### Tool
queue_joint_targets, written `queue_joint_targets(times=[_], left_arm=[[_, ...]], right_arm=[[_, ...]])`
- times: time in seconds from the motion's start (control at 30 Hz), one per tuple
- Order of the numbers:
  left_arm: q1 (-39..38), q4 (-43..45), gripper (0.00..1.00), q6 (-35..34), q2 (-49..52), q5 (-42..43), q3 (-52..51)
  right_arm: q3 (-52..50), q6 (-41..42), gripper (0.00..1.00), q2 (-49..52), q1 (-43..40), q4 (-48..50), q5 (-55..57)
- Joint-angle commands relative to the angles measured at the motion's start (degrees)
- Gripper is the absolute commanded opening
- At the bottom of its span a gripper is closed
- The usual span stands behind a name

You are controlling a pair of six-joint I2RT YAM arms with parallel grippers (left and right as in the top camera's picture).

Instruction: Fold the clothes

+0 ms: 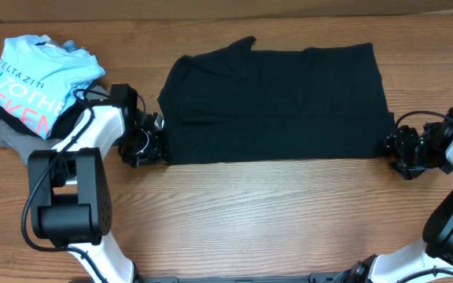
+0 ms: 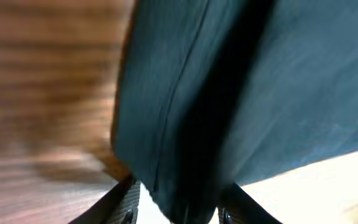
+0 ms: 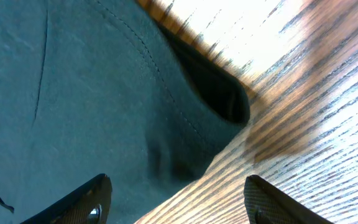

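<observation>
While both grippers sit at its near corners, black shirt (image 1: 274, 102) lies flat mid-table (image 1: 250, 228).

Far L, toward back: clothes pile (image 1: 34, 86), lt-blue printed tee on top, dark + grey items under, well apart from the shirt. Left gripper (image 1: 149, 143) is at shirt's near-L corner. Wrist view, blurred: cloth edge w/ seam runs down betw its fingers (image 2: 122, 200), pale sliver of gap beside one finger, so can't tell if it's clamped or just straddled. Shirt itself is a wide rectangle, small point of fabric sticking up at back edge, L of centre. Right gripper (image 1: 393, 149) is at near-R corner. Its fingers (image 3: 82, 202) are wide apart, w/ cloth + bare wood showing betw them. The corner's slightly lifted fold is just ahead; nothing gripped.
</observation>
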Motion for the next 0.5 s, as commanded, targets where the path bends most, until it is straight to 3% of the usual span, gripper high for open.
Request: queue_joint_targets(times=[0.0, 0.17, 0.37, 0.47], left_arm=[[-0.4, 2.3, 0.4, -1.7, 0.3, 0.3, -3.1], [-0.4, 4.6, 0.3, -3.3, 0.3, -0.1, -3.9], [-0.3, 3.9, 0.1, -4.6, 0.3, -0.2, -3.9], [0.7, 2.8, 0.06, -6.4, 0.3, -1.3, -3.9]], right_arm=[[-0.3, 0.3, 0.72, -0.2, 0.3, 0.2, 0.4], [-0.3, 0.3, 0.72, -0.2, 0.3, 0.7, 0.4], [-0.4, 0.2, 0.72, -0.2, 0.3, -0.3, 0.4], [-1.3, 0.0, 0.69, -0.2, 0.6, -0.1, 0.4]])
